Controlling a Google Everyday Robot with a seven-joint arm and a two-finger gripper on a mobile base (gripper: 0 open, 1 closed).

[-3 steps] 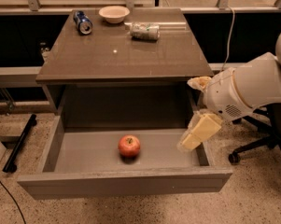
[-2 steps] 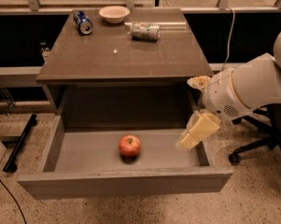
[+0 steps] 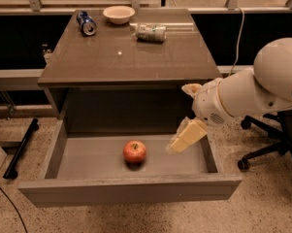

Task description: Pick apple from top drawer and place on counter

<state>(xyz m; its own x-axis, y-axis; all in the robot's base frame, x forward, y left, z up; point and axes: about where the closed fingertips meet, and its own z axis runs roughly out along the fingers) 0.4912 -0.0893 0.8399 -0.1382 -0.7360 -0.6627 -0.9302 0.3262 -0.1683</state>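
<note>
**Approach to the apple, grasp not yet made**

Scene: the top drawer stands pulled fully out below the counter. The apple sits on the drawer floor, a little left of centre and nearer the front panel than the back, upright, touching no wall. Nothing else is in the drawer.

Arm: it enters from the right. The gripper hangs over the right part of the drawer, above the floor and just inside the right wall, tilted down and to the left. It is near the apple but apart from it, with bare grey floor between them. It is released, with the jaws wide open. It carries nothing, as the apple lies free.

Step in hand (judgement): the reach phase of the pick. Neither lifting nor placing has begun.

Next move calls for: travel left and slightly toward the front, then a descent so the jaws straddle the fruit. A round apple may roll if nudged on one side, so a centred approach from above looks safest. It also has to clear the counter's front edge overhead.

Counter: a blue can, a bowl and a crushed can sit along the far edge. The near half looks suitable for the later placement.
</note>
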